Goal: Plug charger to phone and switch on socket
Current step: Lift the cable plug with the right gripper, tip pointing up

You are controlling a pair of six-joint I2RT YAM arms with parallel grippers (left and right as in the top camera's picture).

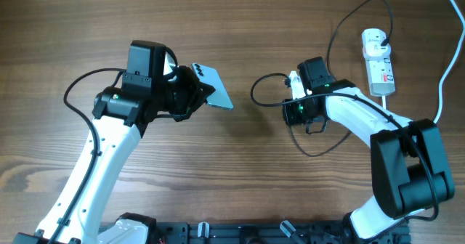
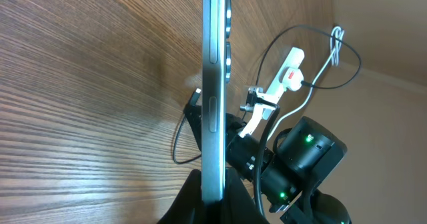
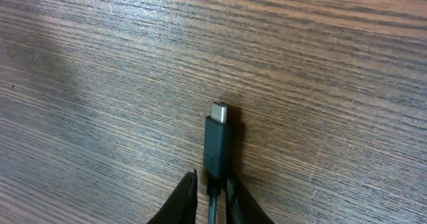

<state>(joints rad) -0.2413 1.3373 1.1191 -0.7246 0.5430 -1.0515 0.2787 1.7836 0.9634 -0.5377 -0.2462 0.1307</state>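
Phone: held off the desk, left of centre and tilted. The left wrist view shows only its long side edge with the buttons, and no view shows the charging port.
Left hand: clamped on one end of the phone, so the rest of it stands free beyond the fingers.
Right hand: fingers part open around the charger at the back of the plug body. The metal connector tip sticks out ahead, close over the wood.
Gap: the two hands are apart, with bare desk between phone and tip.
Socket: at the far right of the desk, well apart from both hands. The charger appears to run into its far end; I cannot tell the switch position.
Risk, alignment: with the port unseen, the tip could meet the phone's frame instead of the opening and skid off.
Risk, phone pivot: with the hold at one end only, a push from the tip may swing or slide the phone in the left hand.
Risk, plug tilt: with the fingers not yet closed at the rear of the plug body, an off-axis push could cock the tip sideways.
Risk, cable: slack loops lie around the right arm; a snag could drag the tip off line or tug the socket.
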